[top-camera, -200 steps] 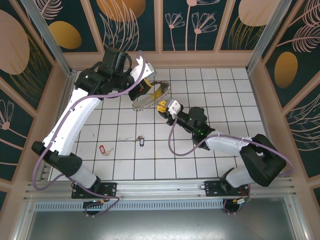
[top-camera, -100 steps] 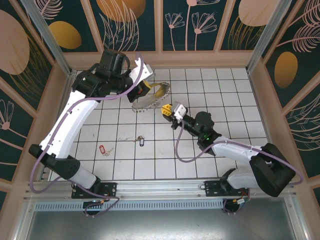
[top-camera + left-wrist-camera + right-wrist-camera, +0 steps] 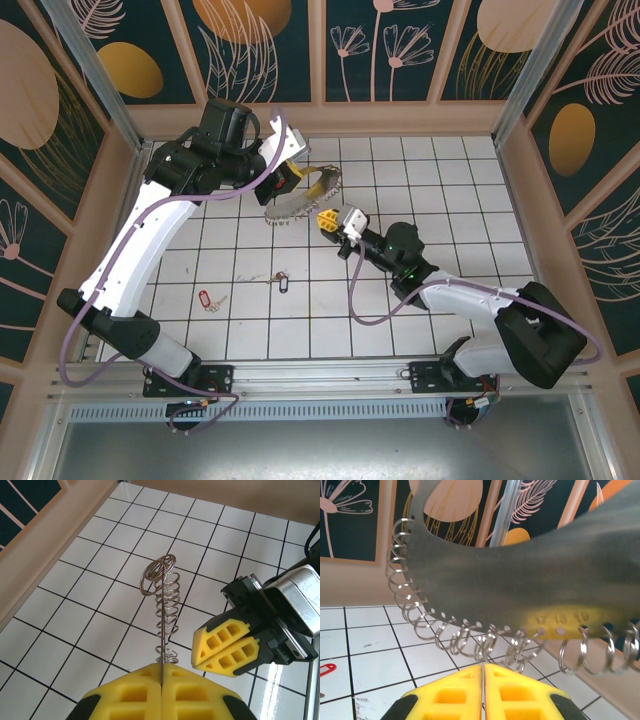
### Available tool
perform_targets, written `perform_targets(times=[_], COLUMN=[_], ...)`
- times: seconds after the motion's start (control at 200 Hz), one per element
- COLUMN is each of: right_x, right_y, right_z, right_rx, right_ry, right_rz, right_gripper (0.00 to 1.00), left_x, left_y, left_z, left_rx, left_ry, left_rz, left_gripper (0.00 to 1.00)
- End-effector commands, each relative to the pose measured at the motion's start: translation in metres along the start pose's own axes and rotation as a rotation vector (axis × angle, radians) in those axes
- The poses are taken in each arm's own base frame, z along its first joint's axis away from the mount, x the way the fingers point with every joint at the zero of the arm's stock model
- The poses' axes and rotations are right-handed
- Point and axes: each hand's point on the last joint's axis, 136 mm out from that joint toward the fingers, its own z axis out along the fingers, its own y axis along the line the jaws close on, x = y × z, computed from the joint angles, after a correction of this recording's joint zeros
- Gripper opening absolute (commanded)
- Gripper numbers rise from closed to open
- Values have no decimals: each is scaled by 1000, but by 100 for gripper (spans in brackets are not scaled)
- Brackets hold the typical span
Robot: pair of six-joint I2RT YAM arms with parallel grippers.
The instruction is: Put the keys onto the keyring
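Keyring point(image 3: 300, 200) held above the rear middle of the tiled table point(image 3: 450, 170), between both grippers.

Clamped edge-on in the left gripper point(image 3: 293, 178), yellow fingers shut tight on the thin grey strip, seen from the left wrist as a line of wire rings point(image 3: 164, 615) running away from the fingertips. Right gripper point(image 3: 326, 217) just beneath that fringe, fingers pressed together; impossible to tell whether pinching a ring. Blue-tagged key point(image 3: 281, 283) and red-tagged key point(image 3: 207, 299) flat on the tiles nearer the arm bases, apart from each other, well apart from the keyring.
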Motion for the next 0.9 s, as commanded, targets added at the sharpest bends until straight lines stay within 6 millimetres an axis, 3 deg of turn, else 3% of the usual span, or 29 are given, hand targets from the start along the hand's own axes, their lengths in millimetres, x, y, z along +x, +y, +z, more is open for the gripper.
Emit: perform_targets(times=[0.0, 0.425, 0.691, 0.896], right_x=[-20, -14, 3, 6], right_y=[5, -6, -24, -26], right_z=[11, 29, 18, 12], right_rx=[-17, 72, 184, 189], right_ry=[-52, -31, 27, 43], right_rz=[-35, -90, -107, -112], right_gripper=[11, 16, 17, 18], left_x=[-13, -12, -10, -11], left_y=[-2, -3, -3, -2], left_z=[-12, -13, -13, -13], left_rx=[-11, -15, -18, -20], left_ry=[-61, -58, -52, -53], left_rz=[38, 39, 40, 45], left_gripper=[0, 0, 0, 0])
